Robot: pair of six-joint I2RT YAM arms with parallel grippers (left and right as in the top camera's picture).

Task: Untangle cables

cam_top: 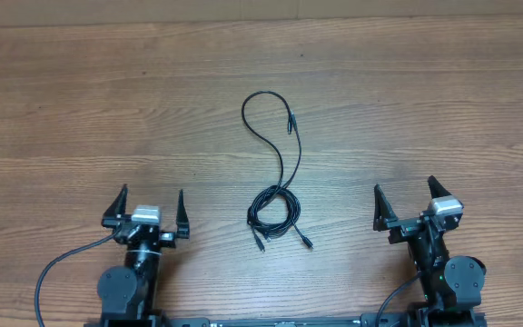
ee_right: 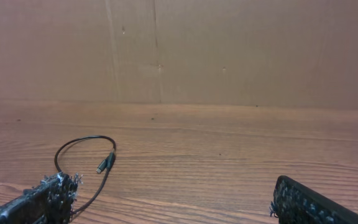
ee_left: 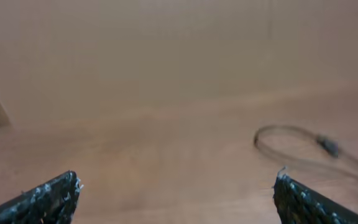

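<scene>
The black cables (cam_top: 273, 211) lie in a tangled coil at the table's middle front. One long strand loops away from the coil (cam_top: 260, 107) and ends in a plug (cam_top: 290, 120). Two short plug ends stick out below the coil (cam_top: 306, 242). The far loop and plug also show in the left wrist view (ee_left: 291, 140) and the right wrist view (ee_right: 82, 152). My left gripper (cam_top: 146, 211) is open and empty, left of the coil. My right gripper (cam_top: 405, 203) is open and empty, right of the coil. Neither touches the cables.
The wooden table (cam_top: 80, 109) runs to a brown cardboard wall (ee_right: 229, 50) at the back. Thicker black arm wires (cam_top: 57, 263) curve by the left arm's base at the front edge.
</scene>
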